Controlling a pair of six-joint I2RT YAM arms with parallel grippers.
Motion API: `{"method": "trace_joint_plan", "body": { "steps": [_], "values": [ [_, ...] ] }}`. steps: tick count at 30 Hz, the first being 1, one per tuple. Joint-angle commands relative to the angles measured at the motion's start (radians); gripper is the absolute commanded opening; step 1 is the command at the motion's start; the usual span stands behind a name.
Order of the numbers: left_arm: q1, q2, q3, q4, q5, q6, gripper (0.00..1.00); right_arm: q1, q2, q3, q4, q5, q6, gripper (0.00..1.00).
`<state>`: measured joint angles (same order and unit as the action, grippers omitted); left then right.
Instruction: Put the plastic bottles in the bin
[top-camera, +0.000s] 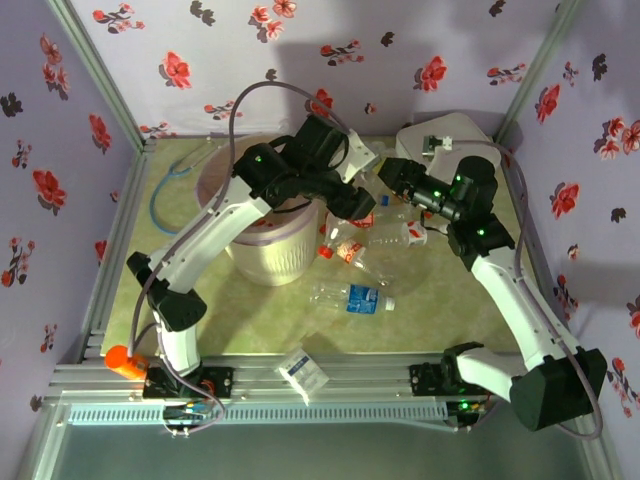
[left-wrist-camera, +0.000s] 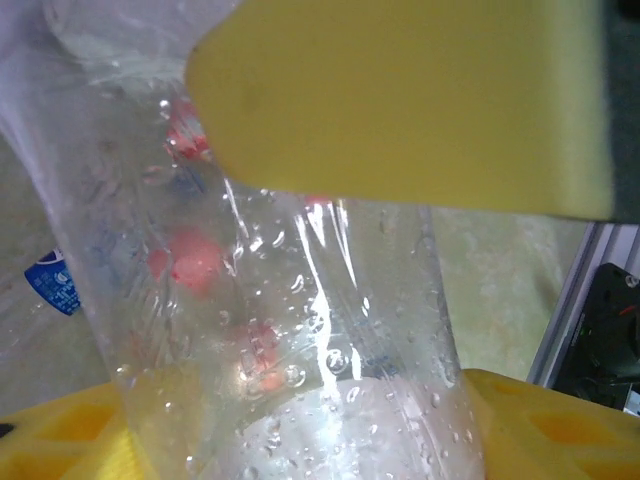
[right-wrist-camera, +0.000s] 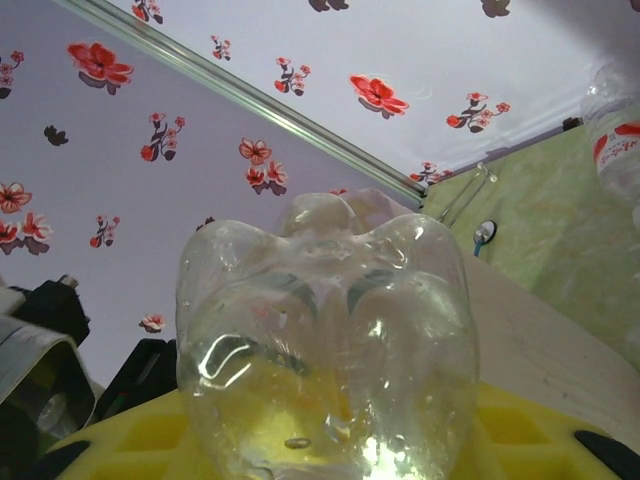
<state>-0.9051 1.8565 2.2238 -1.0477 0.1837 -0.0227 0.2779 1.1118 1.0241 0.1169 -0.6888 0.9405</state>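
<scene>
The bin (top-camera: 262, 240) stands on the left half of the tabletop (top-camera: 440, 310), between its middle and the far edge, its pinkish liner folded over the rim. The left arm arches over the bin, and the left hand (top-camera: 362, 212) hangs just past the bin's right side, toward the middle of the tabletop. In the left wrist view that hand (left-wrist-camera: 380, 300) is closing on a clear bottle (left-wrist-camera: 300, 330), wet with droplets, between its two yellow fingers. The right hand (top-camera: 397, 180) is raised near the far edge, close to the left hand. In the right wrist view the rounded base of the same bottle (right-wrist-camera: 325, 350) sits between two yellow fingers (right-wrist-camera: 530, 430), with the flowered wall behind. This hand is clenched on the bottle. Loose on the tabletop to the right of the bin lie a red-capped bottle (top-camera: 343, 247), a red-labelled bottle (top-camera: 400, 235) beside it, and a blue-labelled bottle (top-camera: 352, 297) nearer the middle. A white-blue packet (top-camera: 303, 370) lies at the near edge.
</scene>
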Motion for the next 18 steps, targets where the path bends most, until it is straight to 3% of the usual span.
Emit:
{"method": "trace_joint_plan", "body": {
  "steps": [1, 4, 6, 10, 15, 18],
  "values": [
    [-0.013, 0.010, 0.022, 0.011, 0.025, 0.004, 0.57, 0.011, -0.010, 0.025, 0.093, 0.009, 0.024, 0.40],
    [-0.012, 0.002, 0.016, 0.016, 0.018, 0.006, 0.54, 0.010, -0.009, 0.029, 0.086, 0.011, 0.024, 0.45],
    [-0.012, -0.004, 0.012, 0.023, 0.012, 0.006, 0.54, 0.009, -0.008, 0.038, 0.051, 0.011, 0.006, 0.61],
    [-0.008, -0.014, 0.008, 0.028, 0.008, 0.004, 0.53, -0.013, -0.043, 0.107, -0.237, 0.063, -0.186, 0.70],
    [0.002, -0.033, -0.009, 0.048, 0.007, 0.005, 0.52, -0.141, -0.135, 0.104, -0.447, 0.088, -0.282, 0.78],
    [0.007, -0.036, -0.002, 0.057, 0.007, 0.007, 0.51, -0.210, -0.199, 0.069, -0.466, 0.076, -0.278, 0.90]
  ]
}}
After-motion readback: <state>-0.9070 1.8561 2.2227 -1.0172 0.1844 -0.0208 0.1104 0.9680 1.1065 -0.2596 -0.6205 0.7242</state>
